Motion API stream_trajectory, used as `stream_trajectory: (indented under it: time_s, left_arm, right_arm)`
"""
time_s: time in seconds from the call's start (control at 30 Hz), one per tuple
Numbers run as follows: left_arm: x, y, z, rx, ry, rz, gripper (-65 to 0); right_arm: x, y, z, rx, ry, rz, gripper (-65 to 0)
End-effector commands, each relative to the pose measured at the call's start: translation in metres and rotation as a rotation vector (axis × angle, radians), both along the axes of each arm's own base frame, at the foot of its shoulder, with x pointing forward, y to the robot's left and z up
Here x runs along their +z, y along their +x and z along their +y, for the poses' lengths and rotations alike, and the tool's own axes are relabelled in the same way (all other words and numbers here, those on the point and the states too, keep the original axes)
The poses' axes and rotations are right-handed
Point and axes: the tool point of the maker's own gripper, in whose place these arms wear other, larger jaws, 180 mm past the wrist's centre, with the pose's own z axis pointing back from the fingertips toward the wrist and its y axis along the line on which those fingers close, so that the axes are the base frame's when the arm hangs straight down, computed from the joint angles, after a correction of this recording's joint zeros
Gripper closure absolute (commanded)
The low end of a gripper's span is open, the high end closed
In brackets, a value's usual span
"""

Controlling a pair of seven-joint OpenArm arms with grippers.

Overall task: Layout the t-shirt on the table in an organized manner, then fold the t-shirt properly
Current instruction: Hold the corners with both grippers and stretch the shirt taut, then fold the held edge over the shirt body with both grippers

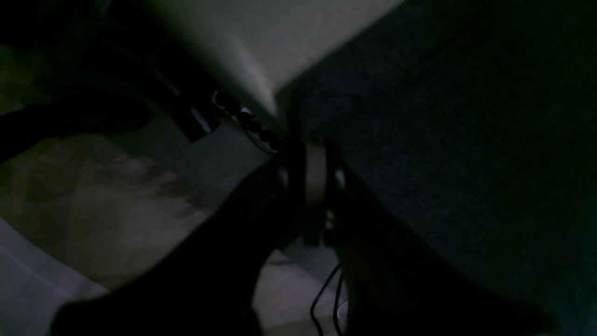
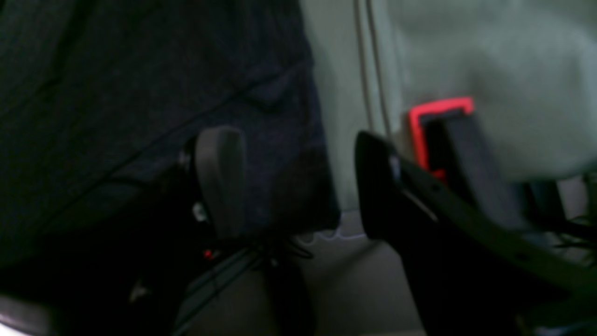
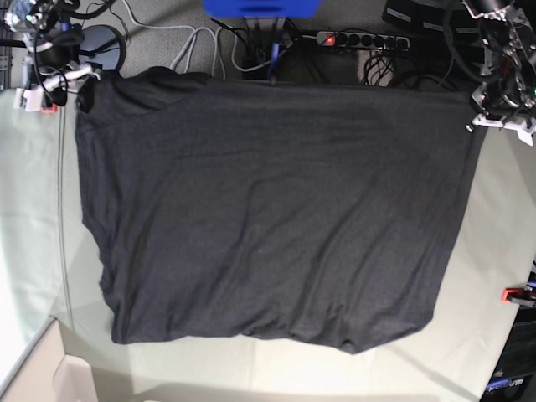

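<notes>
The dark t-shirt (image 3: 268, 209) lies spread flat, plain side up, over most of the pale grey-green table (image 3: 33, 209). My left gripper (image 1: 315, 182) is at the shirt's far corner on the base view's right (image 3: 490, 117). Its fingers are pressed together on the shirt's edge (image 1: 419, 140). My right gripper (image 2: 298, 186) is at the other far corner (image 3: 79, 84) and stands open. One of its fingers (image 2: 219, 177) is over the dark cloth (image 2: 140, 93), the other (image 2: 373, 186) over bare table, so the jaws straddle the shirt's side edge.
Red clamps grip the table's edges (image 3: 512, 294) (image 2: 438, 121). Beyond the far edge lie a power strip (image 3: 360, 39), cables (image 3: 201, 42) and a blue object (image 3: 260, 7). Bare table cloth shows left, right and in front of the shirt.
</notes>
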Motion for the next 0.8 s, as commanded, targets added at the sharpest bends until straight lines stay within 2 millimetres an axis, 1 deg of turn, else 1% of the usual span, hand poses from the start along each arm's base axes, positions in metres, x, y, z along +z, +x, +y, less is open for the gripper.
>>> stream_trajectory:
  time_s: [0.0, 0.07, 0.13, 0.23, 0.27, 0.4, 0.43, 0.47, 0.53, 0.57, 0.67, 0.77]
  left_arm:
    - [0.007, 0.012, 0.003, -0.002, 0.012, -0.049, 0.0]
    - [0.007, 0.012, 0.003, -0.002, 0.012, -0.049, 0.0]
    - [0.008, 0.013, 0.003, -0.003, 0.013, -0.051, 0.0]
    - [0.017, 0.020, 0.003, -0.015, 0.033, -0.080, 0.0]
    - [0.019, 0.018, 0.002, -0.018, 0.038, -0.083, 0.0]
    - [0.035, 0.028, -0.004, -0.037, 0.060, -0.134, 0.0]
    - [0.037, 0.030, -0.007, -0.038, 0.059, -0.144, 0.0]
    - [0.039, 0.032, -0.010, -0.040, 0.059, -0.155, 0.0]
    - [0.045, 0.036, -0.010, -0.046, 0.069, -0.173, 0.0]
    - [0.047, 0.038, -0.010, -0.050, 0.073, -0.179, 0.0]
    - [0.049, 0.040, -0.010, -0.050, 0.074, -0.185, 0.0]
    - [0.049, 0.040, -0.010, -0.050, 0.074, -0.183, 0.0]
  right_arm:
    - [0.008, 0.006, -0.012, -0.016, -0.022, -0.035, -37.6]
    - [-0.001, 0.007, -0.011, -0.028, 0.004, -0.026, -37.6]
    - [-0.007, 0.005, -0.016, -0.030, 0.010, -0.008, -37.5]
    - [-0.013, 0.001, -0.019, -0.034, 0.018, 0.010, -37.5]
    - [-0.014, 0.000, -0.019, -0.035, 0.019, 0.012, -37.5]
    - [-0.017, -0.006, -0.017, -0.039, 0.026, 0.025, -37.4]
    - [-0.019, -0.011, -0.016, -0.038, 0.028, 0.037, -37.4]
    - [-0.021, -0.014, -0.013, -0.032, 0.032, 0.045, -37.3]
    - [-0.026, -0.016, 0.000, 0.005, 0.050, 0.062, -37.3]
    - [-0.029, -0.021, 0.006, 0.024, 0.058, 0.078, -37.3]
    - [-0.035, -0.025, 0.025, 0.079, 0.081, 0.103, -37.3]
    - [-0.037, -0.024, 0.033, 0.102, 0.092, 0.108, -37.3]
